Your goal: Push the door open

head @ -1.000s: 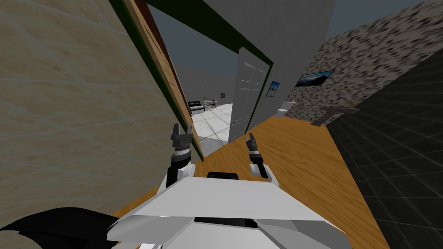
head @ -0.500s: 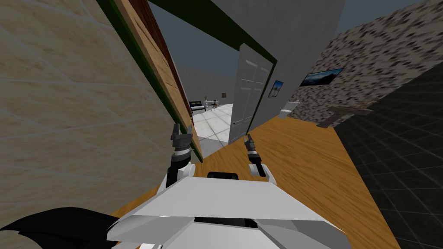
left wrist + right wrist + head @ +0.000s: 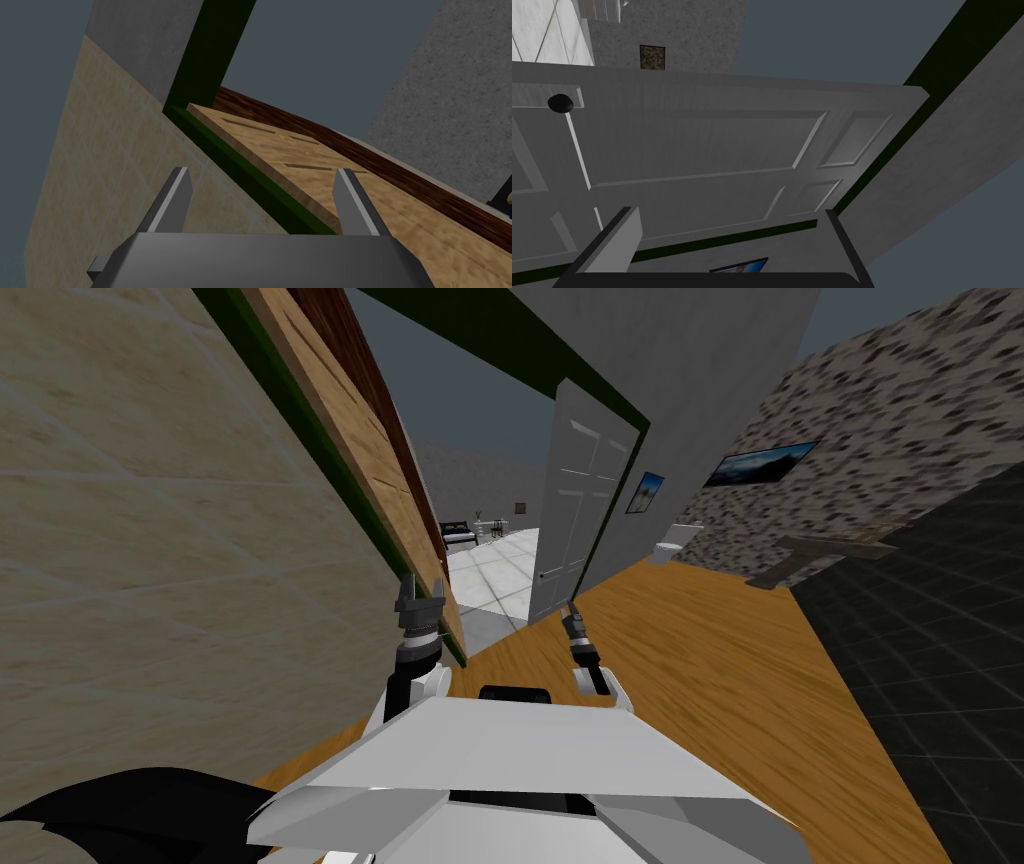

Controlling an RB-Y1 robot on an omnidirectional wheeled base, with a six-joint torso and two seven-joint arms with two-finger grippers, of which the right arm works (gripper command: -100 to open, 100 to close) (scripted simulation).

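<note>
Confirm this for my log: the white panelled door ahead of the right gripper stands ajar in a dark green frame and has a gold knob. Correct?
No: the knob is black, not gold, as the right wrist view shows. Otherwise right: the white panelled door stands ajar in its dark green frame, ahead of the right gripper.

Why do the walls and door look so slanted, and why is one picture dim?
Head view: the wide, rolled lens slants everything, so the white door and the tan tiled wall splay toward the corners; that tilt is the camera's. Right wrist view: the door renders dim grey with soft shading, no glare. Left wrist view: the wooden panel looks brighter.
</note>
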